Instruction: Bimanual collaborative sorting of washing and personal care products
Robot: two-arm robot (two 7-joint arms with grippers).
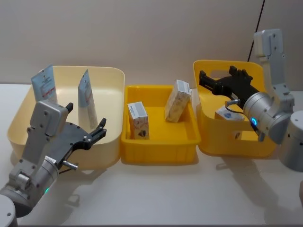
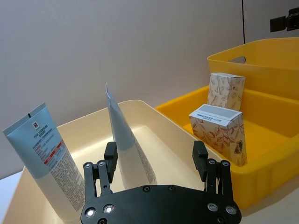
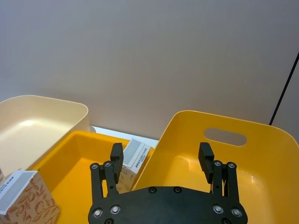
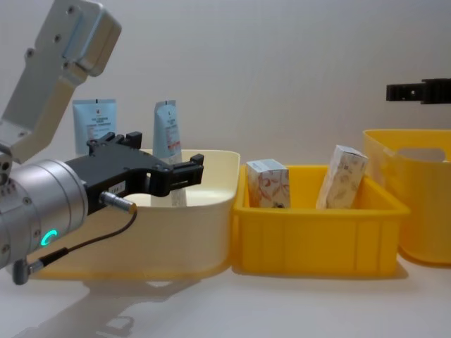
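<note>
The left gripper (image 1: pixel 86 117) hangs over the front of the cream bin (image 1: pixel 113 78), its jaws wide open and empty. In the left wrist view the gripper (image 2: pixel 155 156) points toward the two tubes with nothing between its fingers (image 2: pixel 110 156). The chest view shows this gripper (image 4: pixel 165 156) level with the bin's rim, in front of the tubes.

Both tubes stand upright in the cream bin. The left tube (image 1: pixel 45 85) is by the left side, and the right tube (image 1: pixel 86 94) is near the middle of the bin, apart from the first.

The yellow tray (image 1: pixel 158 151) sits just beside the cream bin on the counter (image 1: pixel 165 194). It holds two cartons. The near carton (image 1: pixel 137 120) stands upright at the tray's left side. The far carton (image 1: pixel 177 100) is tilted and leans toward the tray's back right.

The right gripper (image 1: pixel 218 74) is held above the yellow bin (image 1: pixel 208 142), which stands to the right of the tray. Its jaws are also wide open and grip nothing; the right wrist view shows the gripper (image 3: pixel 161 156) over the bin's edge that adjoins the tray. A white pack (image 1: pixel 228 114) with a blue mark lies inside this bin, partly hidden behind the arm; its kind cannot be told.
</note>
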